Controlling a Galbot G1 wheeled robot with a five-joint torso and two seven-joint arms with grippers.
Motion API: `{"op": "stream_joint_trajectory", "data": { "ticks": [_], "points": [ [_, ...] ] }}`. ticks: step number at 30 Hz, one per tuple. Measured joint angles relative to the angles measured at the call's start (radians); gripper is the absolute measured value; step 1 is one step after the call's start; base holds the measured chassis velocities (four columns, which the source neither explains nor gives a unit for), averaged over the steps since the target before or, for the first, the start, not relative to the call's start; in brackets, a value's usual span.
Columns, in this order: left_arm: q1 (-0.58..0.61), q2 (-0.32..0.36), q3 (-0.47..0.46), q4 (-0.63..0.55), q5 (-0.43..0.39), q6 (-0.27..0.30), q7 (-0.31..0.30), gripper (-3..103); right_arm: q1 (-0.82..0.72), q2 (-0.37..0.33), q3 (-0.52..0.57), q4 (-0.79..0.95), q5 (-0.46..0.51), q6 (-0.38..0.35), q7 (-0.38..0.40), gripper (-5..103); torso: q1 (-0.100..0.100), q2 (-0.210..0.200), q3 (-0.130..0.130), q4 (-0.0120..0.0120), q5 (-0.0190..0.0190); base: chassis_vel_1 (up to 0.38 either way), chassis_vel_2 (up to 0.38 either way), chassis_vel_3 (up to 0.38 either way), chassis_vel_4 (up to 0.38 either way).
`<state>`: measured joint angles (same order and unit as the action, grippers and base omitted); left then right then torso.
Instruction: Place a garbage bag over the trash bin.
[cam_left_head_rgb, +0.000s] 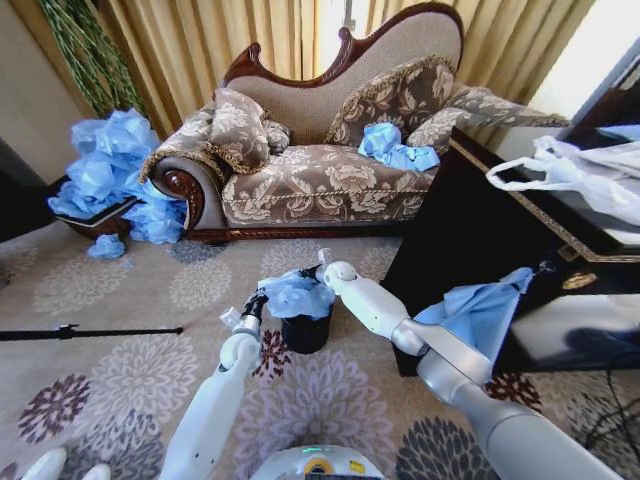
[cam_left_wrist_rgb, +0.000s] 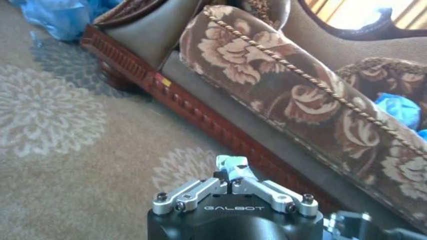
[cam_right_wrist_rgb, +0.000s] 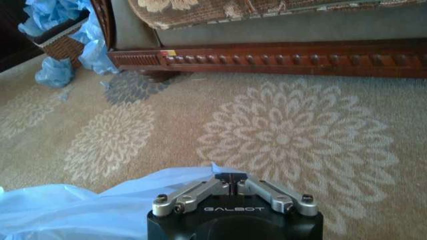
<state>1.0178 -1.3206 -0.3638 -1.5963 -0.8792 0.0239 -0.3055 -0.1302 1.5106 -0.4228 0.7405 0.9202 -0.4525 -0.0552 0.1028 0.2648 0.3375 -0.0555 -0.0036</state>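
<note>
The only writing I can read is the word GALBOT, printed in pale letters on the black housing of each wrist. From my head camera both arms reach forward and down over the flowered carpet (cam_left_head_rgb: 130, 370) and meet at the trash bin (cam_left_head_rgb: 305, 333), which stands upright on the carpet in front of the sofa (cam_left_head_rgb: 320, 180). The garbage bag (cam_left_head_rgb: 297, 294) sits bunched over the bin's rim, its light-blue plastic crumpled on top. My left gripper (cam_left_head_rgb: 258, 299) is at the bag's left edge, forearm angled up from below; in its wrist view the left gripper (cam_left_wrist_rgb: 232, 171) has its fingers pressed together on the edge of the garbage bag. My right gripper (cam_left_head_rgb: 322, 270) comes in from the right with the elbow bent, at the bag's right edge; in its wrist view the right gripper (cam_right_wrist_rgb: 230, 178) is pinched closed on a fold of the garbage bag (cam_right_wrist_rgb: 80, 210)
</note>
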Motion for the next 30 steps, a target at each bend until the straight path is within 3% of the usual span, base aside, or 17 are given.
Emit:
{"op": "stream_joint_trajectory", "data": {
  "ticks": [11, 13, 15, 17, 20, 30],
  "points": [
    [-0.032, 0.003, -0.013, 0.018, -0.038, 0.078, -0.082, 0, 0.012, 0.042, 0.037, -0.14, -0.072, 0.088, -0.033, 0, 0.0, 0.0, 0.0, 0.0003, 0.0, 0.0, 0.0, 0.0, 0.0],
    [-0.033, 0.0, -0.02, 0.038, -0.056, 0.09, -0.098, 0, 0.013, 0.041, 0.038, -0.175, -0.137, 0.101, -0.072, 0, 0.0, 0.0, 0.0, 0.0004, 0.0, 0.0, 0.0, 0.0, 0.0],
    [-0.032, 0.0, -0.024, 0.047, -0.065, 0.091, -0.098, 0, 0.013, 0.041, 0.038, -0.193, -0.175, 0.113, -0.097, 0, 0.0, 0.0, 0.0, 0.0003, 0.0, 0.0, 0.0, 0.0, 0.0],
    [-0.026, -0.002, -0.03, 0.067, -0.088, 0.091, -0.087, 0, 0.013, 0.036, 0.049, -0.237, -0.301, 0.151, -0.176, 0, 0.0, 0.0, 0.0, 0.0001, 0.0001, 0.0, 0.0, 0.0, 0.0],
    [-0.014, -0.004, -0.032, 0.078, -0.091, 0.087, -0.066, 0, 0.011, 0.03, 0.063, -0.243, -0.362, 0.16, -0.221, 0, 0.0, 0.0, 0.0, -0.0002, 0.0, 0.0, 0.0, 0.0, 0.0],
    [-0.004, -0.007, -0.029, 0.1, -0.081, 0.08, -0.038, 0, 0.029, 0.011, 0.054, -0.196, -0.376, 0.1, -0.268, 0, 0.0, 0.0, 0.0, 0.0006, 0.0001, 0.0, 0.0, 0.0, 0.0]
  ]
}}
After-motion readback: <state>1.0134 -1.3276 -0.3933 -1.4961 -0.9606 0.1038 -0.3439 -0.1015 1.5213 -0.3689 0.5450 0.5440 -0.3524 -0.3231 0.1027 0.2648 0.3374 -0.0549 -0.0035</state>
